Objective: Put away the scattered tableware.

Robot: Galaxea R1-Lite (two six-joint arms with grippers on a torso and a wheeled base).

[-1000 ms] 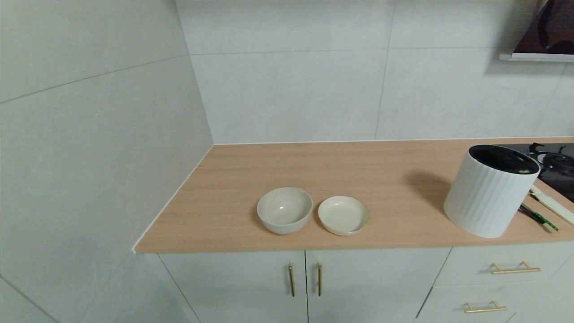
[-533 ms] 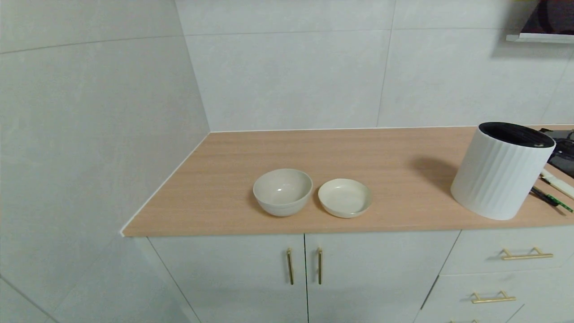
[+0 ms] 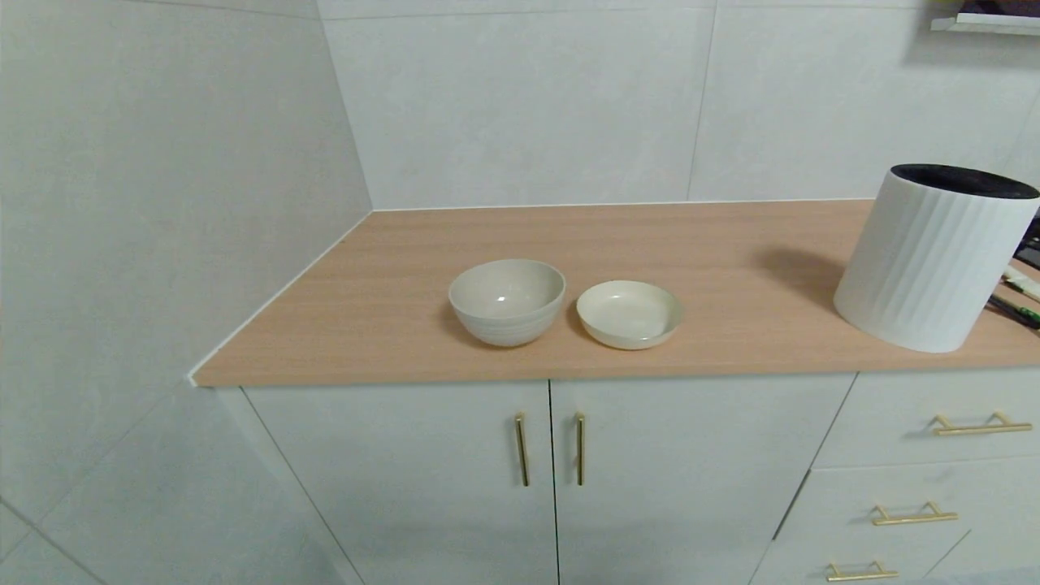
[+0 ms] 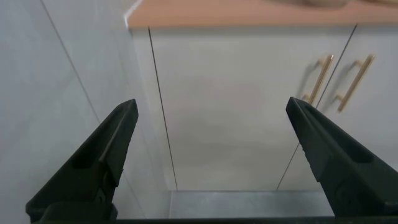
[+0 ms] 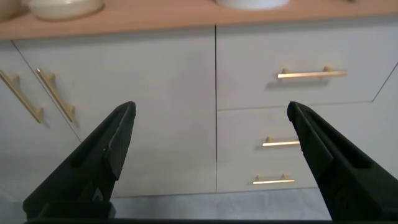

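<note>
Ahead of the left gripper (image 4: 211, 106), up past the wooden counter edge (image 4: 236, 15), a pale rounded ceramic base (image 4: 320, 3) is cut off by the picture's edge; whether it is bowl or dish I cannot tell. Ahead of the right gripper (image 5: 211, 109), the shallow cream ceramic dish (image 5: 62, 7) and the white ribbed cylindrical container (image 5: 252, 3) are cut off just above their bases. In the head view that container hides most of the dark chopsticks (image 3: 1014, 311), which the frame edge also cuts.

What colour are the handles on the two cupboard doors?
Gold. The cupboard door handles are thin, shiny gold bars on white doors, shown best in the head view.
</note>
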